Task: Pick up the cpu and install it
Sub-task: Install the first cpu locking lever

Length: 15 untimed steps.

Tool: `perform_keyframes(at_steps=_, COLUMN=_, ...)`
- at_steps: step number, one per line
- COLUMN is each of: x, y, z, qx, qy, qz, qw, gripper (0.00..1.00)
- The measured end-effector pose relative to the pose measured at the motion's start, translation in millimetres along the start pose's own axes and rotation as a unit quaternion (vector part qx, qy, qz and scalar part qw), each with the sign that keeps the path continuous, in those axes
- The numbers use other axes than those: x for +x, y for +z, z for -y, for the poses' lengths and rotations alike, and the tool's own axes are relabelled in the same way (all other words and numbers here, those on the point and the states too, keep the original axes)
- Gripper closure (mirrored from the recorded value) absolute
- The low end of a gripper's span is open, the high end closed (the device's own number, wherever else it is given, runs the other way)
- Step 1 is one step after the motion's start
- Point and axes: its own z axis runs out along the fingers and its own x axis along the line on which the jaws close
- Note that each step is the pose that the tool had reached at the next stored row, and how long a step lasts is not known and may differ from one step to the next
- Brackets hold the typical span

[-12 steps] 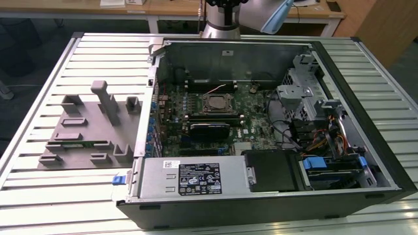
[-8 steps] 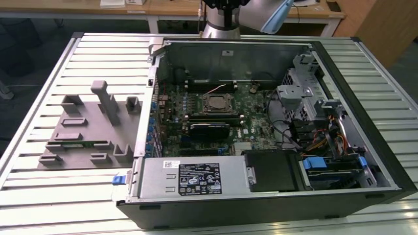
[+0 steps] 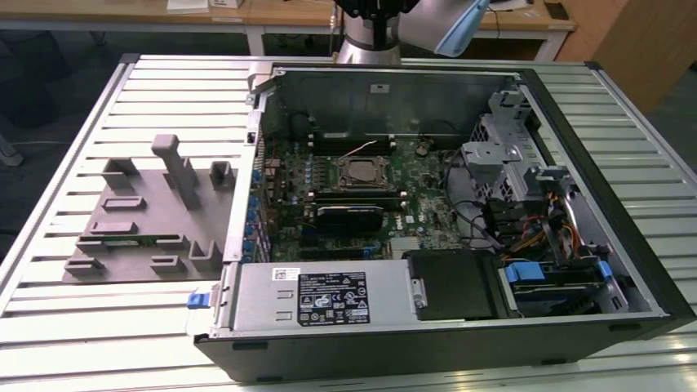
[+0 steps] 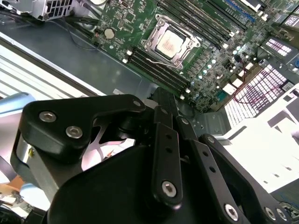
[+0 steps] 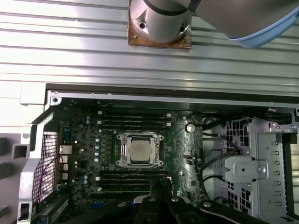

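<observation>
A ribbed metal table (image 3: 55, 163) carries an open computer case (image 3: 642, 269) lying on its side, with a grey block stand (image 3: 153, 212) beside it toward the exterior view's left. Nearest in that view, along the lower edge of the case, sits the labelled power supply (image 3: 316, 298). Past it lies the green circuit board (image 3: 425, 212) with a black finned block (image 3: 351, 216) on it. Just beyond the block, near the middle of the frame, is the cpu (image 3: 360, 173). It lies flat in its socket with its silver top up, ringed by the metal socket frame (image 5: 122, 150) and flanked by rows of memory slots (image 5: 133, 122). Farthest back, the arm (image 3: 370, 45) rises from the table's far edge at the upper middle of the exterior view, with wooden desks (image 3: 273, 12) behind it. In both wrist views the gripper (image 5: 161, 184) hangs high over the open case, well apart from the chip. Its fingers are drawn together, with nothing seen between them. Judged from this, the chip is not waiting on the stand to be fetched. It is in its seat, so the placing step looks done, or else the work has not begun. Whether the frame is latched down cannot be told. Any move onto the chip would call for spread fingers and a level, straight-down approach, because the frame hugs its rim closely and the slots crowd both sides.
</observation>
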Motion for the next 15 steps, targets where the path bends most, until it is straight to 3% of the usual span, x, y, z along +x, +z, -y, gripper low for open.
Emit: perform_keyframes(at_steps=15, x=1.8, y=14.4, z=1.9, qx=0.0, qy=0.0, qz=0.0001, qw=1.0, gripper=0.89)
